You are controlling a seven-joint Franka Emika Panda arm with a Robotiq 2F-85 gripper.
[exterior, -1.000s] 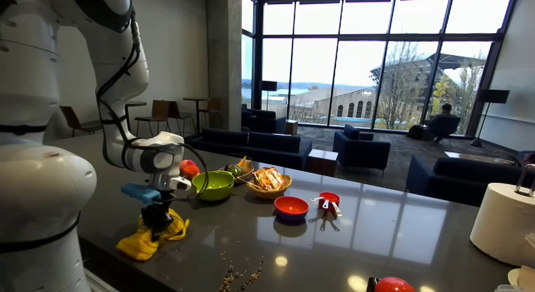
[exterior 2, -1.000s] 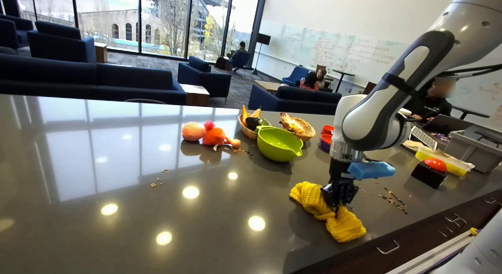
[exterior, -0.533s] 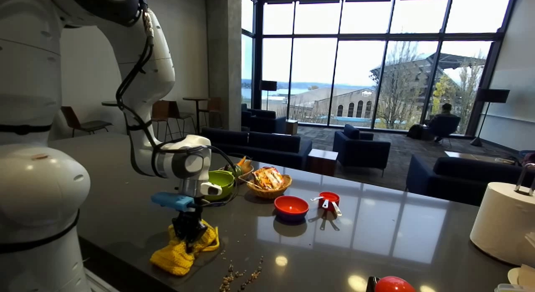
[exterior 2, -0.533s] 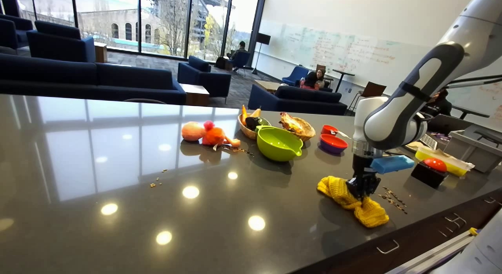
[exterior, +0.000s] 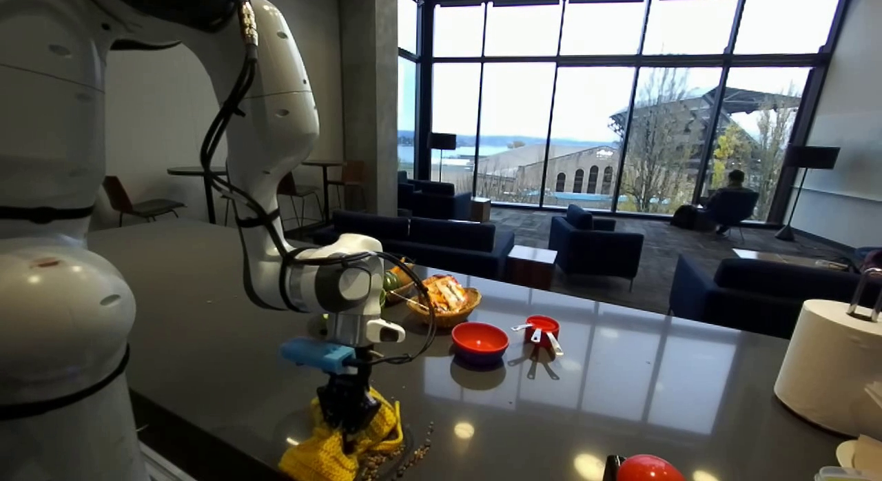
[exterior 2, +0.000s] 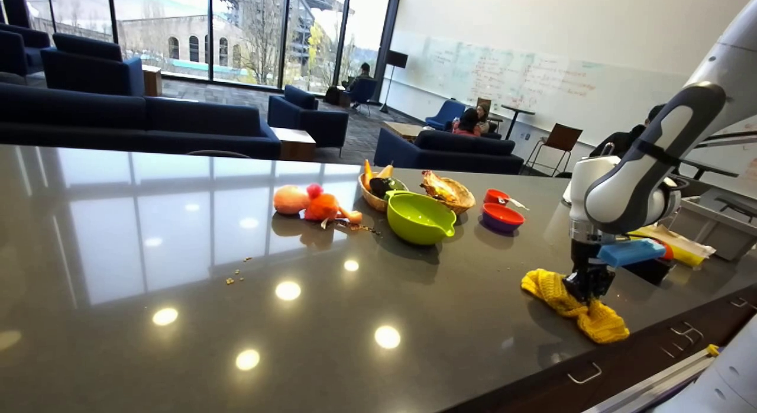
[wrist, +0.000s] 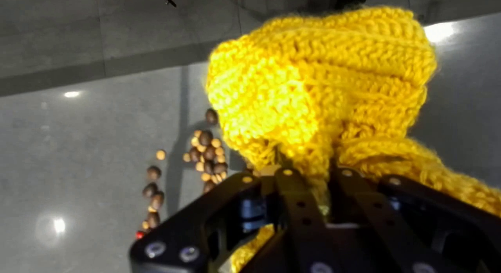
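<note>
Cloth [wrist: 321, 81], yellow and knitted, fills much of the wrist view, with the claw [wrist: 317, 173] at its middle. The two fingers [wrist: 293, 194] press close with a fold of cloth squeezed between them, so the claw has a tight hold. Just beside the cloth, little brown and tan balls [wrist: 209, 153] lie on the gray counter [wrist: 98, 148], some in a clump and some in a line. In an exterior view, the claw points down and the cloth sits bunched on the counter, right next to the balls. A red bowl [exterior: 480, 338] and red cups [exterior: 542, 324] sit farther off. In an exterior view, one end of the cloth comes up to the counter's edge, and I can't tell if it pokes over. A black box [exterior 2: 652, 272] stands near, partly hidden by the blue block [exterior 2: 631, 252] on the arm [exterior 2: 627, 194], and a green bowl [exterior 2: 420, 218] is well away. From here, a bump from the cloth could make the balls roll off the edge, because they look round and the counter looks slick. Some could get stuck under the cloth, out of sight. If the claw has only a thin pinch, the cloth could slip out. If the claw goes too low, its tips could scrape the counter. If the arm swings too far toward the box, the block could knock it.
</note>
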